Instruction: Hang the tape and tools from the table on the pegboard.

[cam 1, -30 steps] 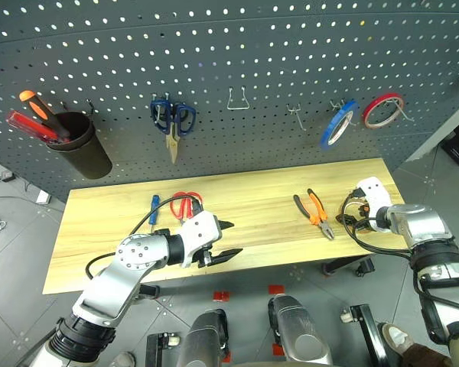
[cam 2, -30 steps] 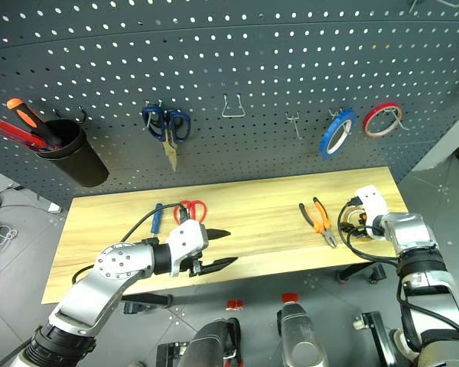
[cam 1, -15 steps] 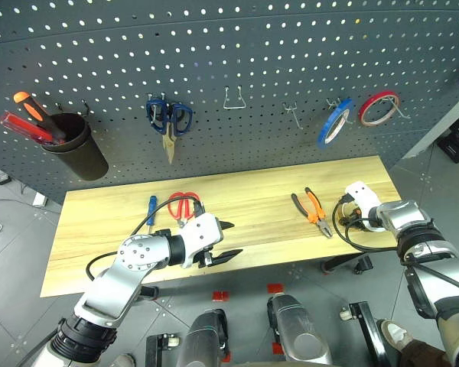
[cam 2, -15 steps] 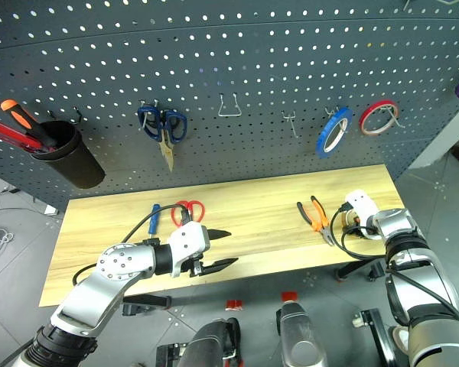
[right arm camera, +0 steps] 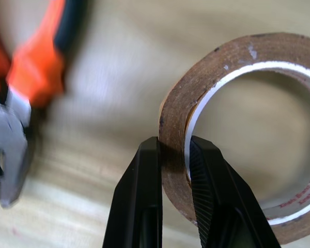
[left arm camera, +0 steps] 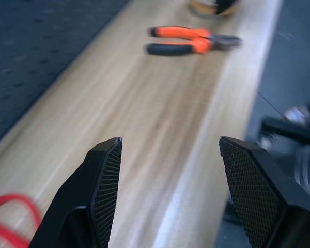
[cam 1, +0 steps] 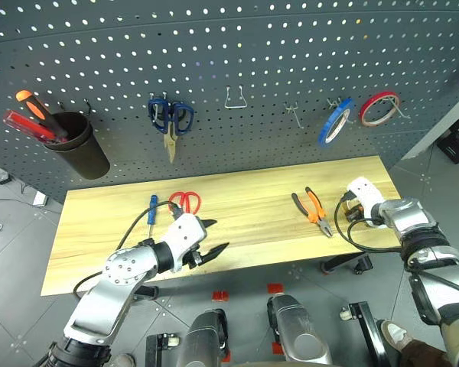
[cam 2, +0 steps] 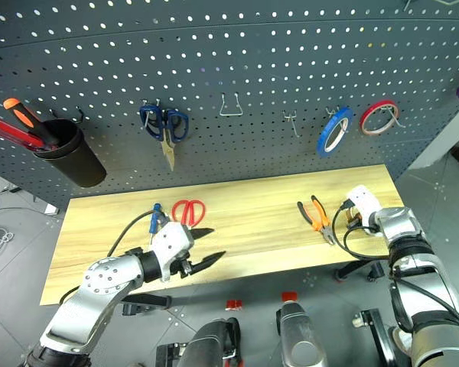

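Note:
The tan tape rests on the table at its right end. My right gripper is shut on the ring's wall, one finger inside and one outside. The orange-and-black pliers lie just left of it. Red scissors and the blue screwdriver lie left of centre. My left gripper hovers open over the table's front edge, just in front of the scissors, holding nothing. The pegboard rises behind the table.
On the pegboard hang blue-handled scissors, a blue tape ring and a red tape ring. A black cup holds red and orange screwdrivers. Bare hooks stand at the middle of the board.
My right gripper has shut on the tape's wall. The left arm has shifted to the left, and its gripper stays open.

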You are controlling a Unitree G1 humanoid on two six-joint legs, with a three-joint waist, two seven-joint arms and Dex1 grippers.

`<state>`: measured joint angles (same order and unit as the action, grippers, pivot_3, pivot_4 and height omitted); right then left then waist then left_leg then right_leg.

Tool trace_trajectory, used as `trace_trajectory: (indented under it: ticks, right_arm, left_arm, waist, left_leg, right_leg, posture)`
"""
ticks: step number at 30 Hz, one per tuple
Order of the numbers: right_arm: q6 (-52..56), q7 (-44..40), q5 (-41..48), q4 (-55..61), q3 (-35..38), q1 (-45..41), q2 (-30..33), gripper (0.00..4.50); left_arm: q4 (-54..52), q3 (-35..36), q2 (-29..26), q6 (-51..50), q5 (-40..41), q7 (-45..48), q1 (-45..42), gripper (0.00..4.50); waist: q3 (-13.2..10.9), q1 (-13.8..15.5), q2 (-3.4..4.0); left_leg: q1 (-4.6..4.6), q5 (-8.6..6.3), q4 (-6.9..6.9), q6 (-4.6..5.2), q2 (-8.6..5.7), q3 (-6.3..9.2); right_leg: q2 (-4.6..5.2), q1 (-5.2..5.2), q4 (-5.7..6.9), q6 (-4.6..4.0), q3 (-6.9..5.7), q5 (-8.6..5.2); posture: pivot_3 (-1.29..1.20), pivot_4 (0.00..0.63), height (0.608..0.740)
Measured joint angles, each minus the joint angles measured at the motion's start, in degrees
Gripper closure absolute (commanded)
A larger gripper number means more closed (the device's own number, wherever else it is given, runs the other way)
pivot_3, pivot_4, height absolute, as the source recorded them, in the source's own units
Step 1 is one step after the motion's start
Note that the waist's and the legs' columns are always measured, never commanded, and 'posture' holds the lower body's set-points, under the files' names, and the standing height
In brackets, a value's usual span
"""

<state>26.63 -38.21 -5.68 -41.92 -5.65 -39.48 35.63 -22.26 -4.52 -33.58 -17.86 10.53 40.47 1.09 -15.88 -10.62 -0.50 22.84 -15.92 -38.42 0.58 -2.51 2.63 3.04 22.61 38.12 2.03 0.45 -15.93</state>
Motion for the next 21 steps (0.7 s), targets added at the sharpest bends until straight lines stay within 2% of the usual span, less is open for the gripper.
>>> trace_trajectory:
  ticks: [2, 3, 5, 8, 10, 12, 15, 21]
  right_arm:
    - [3.3, 1.6, 0.5, 10.3, 2.6, 3.7, 0.5, 4.05]
    - [6.8, 3.8, 0.9, 22.3, 5.3, 9.5, 0.0, 4.05]
    - [10.5, 6.9, 1.0, 38.9, 6.8, 18.3, -2.6, 4.05]
    - [10.5, 11.9, -1.3, 58.0, 3.1, 30.9, -7.6, 4.05]
    - [6.8, 14.6, -3.9, 64.7, 0.5, 34.6, -8.2, 4.05]
    - [0.0, 17.9, -8.1, 69.4, -1.2, 36.5, -7.8, 4.05]
    - [-9.2, 21.3, -12.0, 72.1, -4.4, 34.2, -8.8, 4.05]
    - [-17.5, 22.4, -13.0, 63.8, -6.6, 20.4, -13.1, 4.05]
  left_arm:
    - [-0.3, 0.8, 0.3, 0.0, 0.4, -0.9, 0.8, 1.33]
    - [-0.5, 1.9, 1.0, 0.5, 0.9, -1.2, 1.6, 1.33]
    - [-0.9, 3.5, 2.1, 1.2, 2.4, -1.5, 2.4, 1.33]
    - [-2.2, 6.6, 4.5, 3.1, 5.0, -2.6, 3.0, 1.33]
    - [-2.8, 8.3, 5.6, 3.5, 6.7, -3.0, 3.2, 1.33]
    - [-3.1, 10.1, 6.8, 3.6, 9.1, -3.6, 3.3, 1.33]
    - [-3.8, 12.0, 6.9, 3.5, 11.7, -3.7, 2.4, 1.33]
    - [-5.2, 13.9, 4.3, 0.3, 16.0, -3.2, -0.3, 1.33]
  waist:
    - [0.0, 0.2, 0.01]
    - [0.0, 0.5, 0.02]
    - [0.1, 1.0, 0.0]
    - [0.1, 1.3, 0.03]
    - [0.1, 1.2, 0.02]
    - [0.1, 1.0, -0.03]
    - [0.2, 0.8, -0.23]
    - [0.2, 0.6, -0.31]
  left_leg:
    - [0.07, 0.0, 0.01, -0.01, 0.01, -0.01]
    - [0.1, 0.0, 0.09, -0.02, 0.06, 0.0]
    - [0.17, 0.01, 0.28, -0.07, 0.13, -0.01]
    - [0.27, 0.07, 0.29, -0.16, 0.11, -0.23]
    - [0.18, 0.06, 0.17, -0.14, 0.03, -0.44]
    - [0.1, 0.05, -0.06, -0.13, 0.03, -0.51]
    - [0.05, 0.07, -0.22, -0.15, 0.12, -0.48]
    - [0.1, 0.06, -0.34, -0.14, 0.1, -0.48]
  right_leg:
    - [0.0, 0.08, 0.04, 0.0, 0.0, 0.0]
    - [-0.03, 0.18, 0.04, 0.0, 0.0, 0.0]
    - [-0.1, 0.39, 0.04, 0.01, 0.02, -0.01]
    - [-0.09, 0.68, 0.26, 0.01, 0.24, -0.01]
    - [-0.01, 0.68, 0.4, 0.04, 0.45, 0.0]
    - [-0.01, 0.63, 0.52, 0.14, 0.49, 0.04]
    - [-0.12, 0.62, 0.71, 0.15, 0.45, 0.04]
    - [-0.13, 0.63, 0.77, 0.12, 0.48, 0.05]
  posture:
    - [-0.31, 0.249, 0.74]
    - [-0.31, 0.249, 0.74]
    - [-0.33, 0.252, 0.74]
    - [-0.33, 0.254, 0.74]
    - [-0.34, 0.256, 0.74]
    - [-0.34, 0.255, 0.74]
    - [-0.33, 0.253, 0.74]
    - [-0.33, 0.253, 0.74]
